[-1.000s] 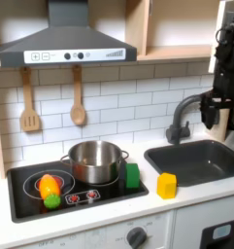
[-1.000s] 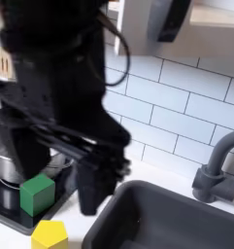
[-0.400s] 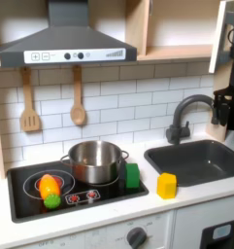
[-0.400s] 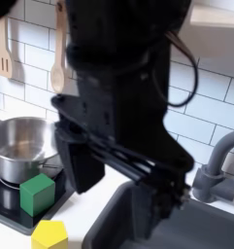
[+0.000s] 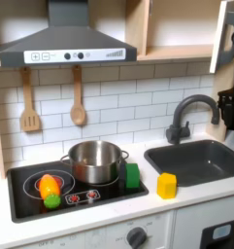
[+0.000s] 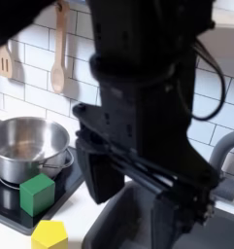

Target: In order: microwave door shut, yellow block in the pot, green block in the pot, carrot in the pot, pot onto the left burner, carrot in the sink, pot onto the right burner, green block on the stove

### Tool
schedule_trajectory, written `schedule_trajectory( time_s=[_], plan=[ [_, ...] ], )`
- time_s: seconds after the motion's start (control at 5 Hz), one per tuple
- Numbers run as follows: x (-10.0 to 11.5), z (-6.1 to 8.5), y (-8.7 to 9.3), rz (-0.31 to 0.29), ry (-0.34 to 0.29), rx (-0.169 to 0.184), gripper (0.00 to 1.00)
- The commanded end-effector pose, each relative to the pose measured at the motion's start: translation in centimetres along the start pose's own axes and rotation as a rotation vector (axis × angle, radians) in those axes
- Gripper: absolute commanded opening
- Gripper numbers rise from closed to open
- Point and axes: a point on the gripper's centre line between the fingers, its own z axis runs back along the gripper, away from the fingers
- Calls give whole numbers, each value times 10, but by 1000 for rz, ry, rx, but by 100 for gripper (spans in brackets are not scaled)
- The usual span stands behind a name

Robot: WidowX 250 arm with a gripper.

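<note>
**Pulling arm off to the right, door step underway**

Moving further toward the first exterior view's right edge vs. 1 s ago, gripper [image 5: 230, 105] sits near the microwave door; claw is open. Pot [image 5: 94, 160] w/ nothing seen inside, carrot [image 5: 50, 187] on stove [image 5: 16, 197], green block [image 5: 132, 176] touching the pot, yellow block [image 5: 166, 185] beside sink [image 5: 201, 161]. Blocks untouched; door probably first.

No readable text, brand or number appears anywhere. The range hood [image 5: 65, 47] carries small dark control marks, and the stove [image 5: 84, 197] has red marks, perhaps symbols, too blurred to make out.
</note>
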Motion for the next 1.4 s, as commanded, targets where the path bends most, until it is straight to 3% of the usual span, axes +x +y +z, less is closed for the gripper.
schedule_trajectory(
  time_s=[0.0,0.6,0.8,1.2],
  plan=[
    [15,1,-6,-16,-22,-12,100],
    [23,4,12,36,-34,17,100],
    [24,8,24,89,-48,32,100],
    [29,14,37,133,-64,57,100]
  ],
)
